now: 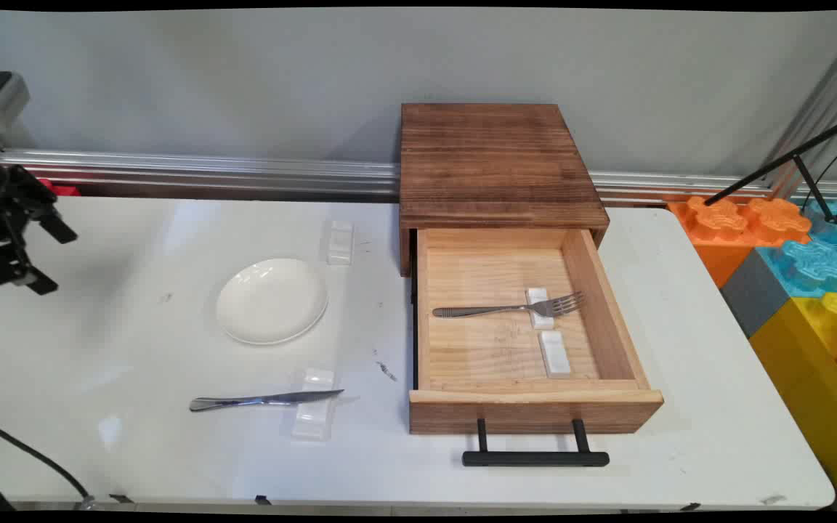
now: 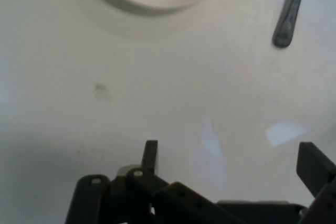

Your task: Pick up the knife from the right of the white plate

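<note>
My gripper (image 1: 51,259) hangs open above the table's far left, holding nothing. In the hand view its two fingertips (image 2: 150,153) stand wide apart over bare table. A white plate (image 1: 272,300) lies to its right; its rim (image 2: 152,4) shows at the top of the hand view. A metal knife (image 1: 264,399) rests across a clear rest (image 1: 314,415) near the front; its handle end (image 2: 288,19) shows in the hand view. A wooden drawer (image 1: 535,407) stands pulled out, with a fork (image 1: 509,309) on a small white rest (image 1: 540,307) inside.
The dark wooden cabinet (image 1: 498,163) sits at the back above the drawer. A second white rest (image 1: 555,354) lies in the drawer, another rest (image 1: 340,242) behind the plate. The drawer's black handle (image 1: 535,458) juts toward the front edge. Coloured foam blocks (image 1: 789,247) stand at the right.
</note>
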